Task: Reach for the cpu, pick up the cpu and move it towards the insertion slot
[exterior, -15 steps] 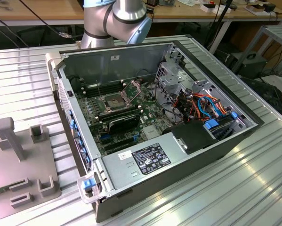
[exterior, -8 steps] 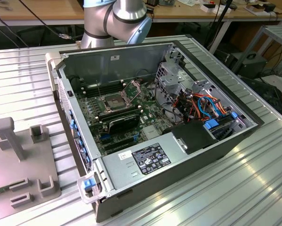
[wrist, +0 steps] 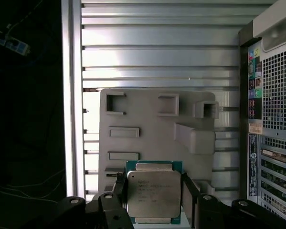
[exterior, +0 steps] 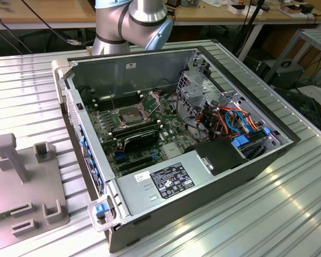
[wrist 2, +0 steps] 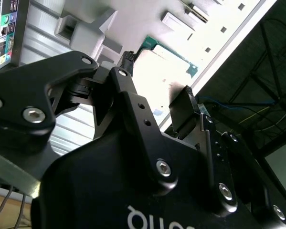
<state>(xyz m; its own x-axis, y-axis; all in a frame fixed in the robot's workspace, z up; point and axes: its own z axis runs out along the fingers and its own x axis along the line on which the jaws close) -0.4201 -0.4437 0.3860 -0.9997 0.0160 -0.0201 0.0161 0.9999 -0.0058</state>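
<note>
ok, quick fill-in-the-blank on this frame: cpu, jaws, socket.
1. In the first wrist view the gripper has its jaws shut on two ____ edges of the cpu.
2. Behind the cpu lies a ____ fixture plate.
3. In the exterior view the insertion slot sits on a ____ circuit board.
Missing words: opposite; grey; green.

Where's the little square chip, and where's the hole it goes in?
the cpu (wrist: 153,194), first wrist view, middle of its silver lid.
the insertion slot (exterior: 128,114), exterior view, its dark centre.
</note>
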